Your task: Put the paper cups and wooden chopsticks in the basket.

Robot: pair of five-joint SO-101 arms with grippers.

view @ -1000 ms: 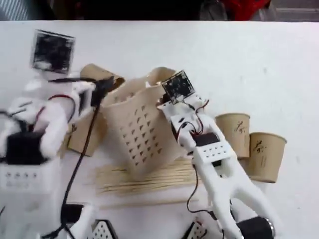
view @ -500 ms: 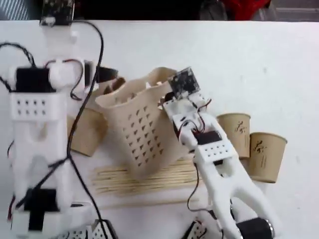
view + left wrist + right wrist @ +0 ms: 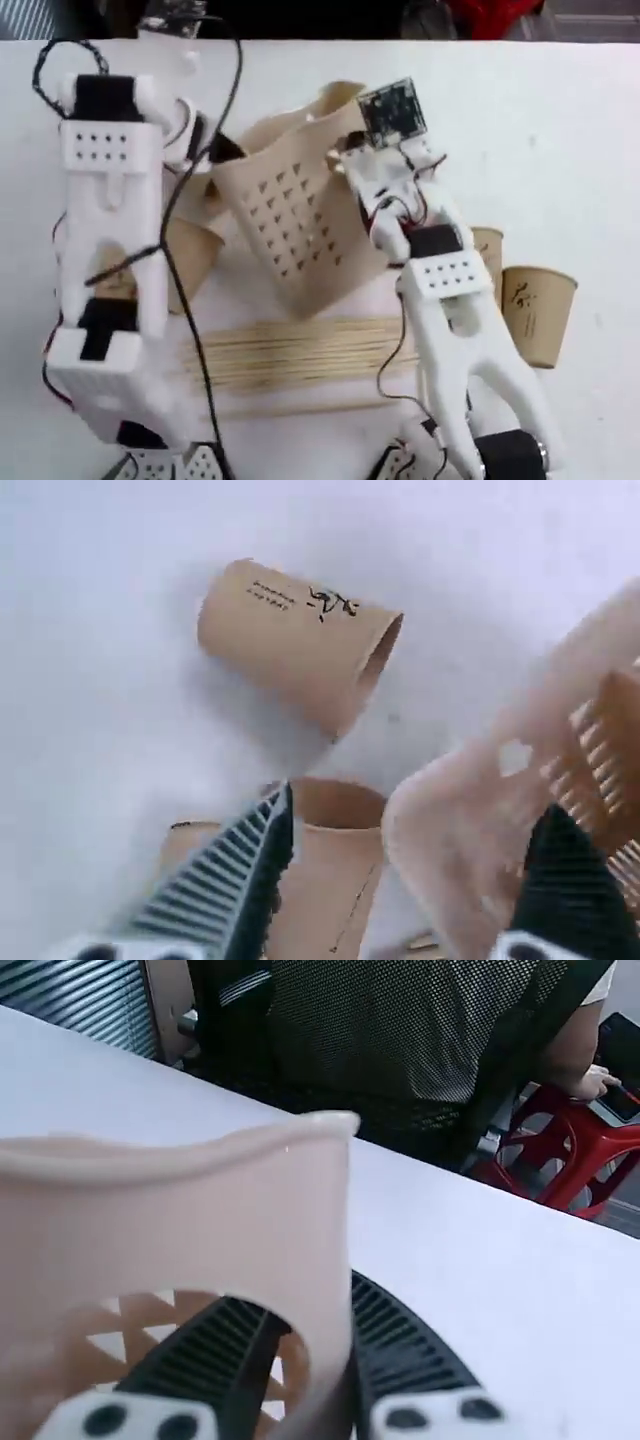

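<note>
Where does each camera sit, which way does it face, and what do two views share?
High view: fixed above the table, looking down on the left arm, the right arm, the basket and chopsticks.
Left wrist view: on the left arm, looking down past its open left gripper at a cup lying on its side.
Right wrist view: on the right arm, looking across the table past the right gripper, shut on the basket's wall.
Shared: all three show the basket.

Basket point(image 3: 295, 215) is tilted at mid table point(image 3: 560, 130), its rim clamped by right gripper point(image 3: 315, 1320). Chopsticks point(image 3: 300, 350) are laid in front of it. Two cups point(image 3: 535, 310) are lying at its right, other cups point(image 3: 190, 262) at its left.
</note>
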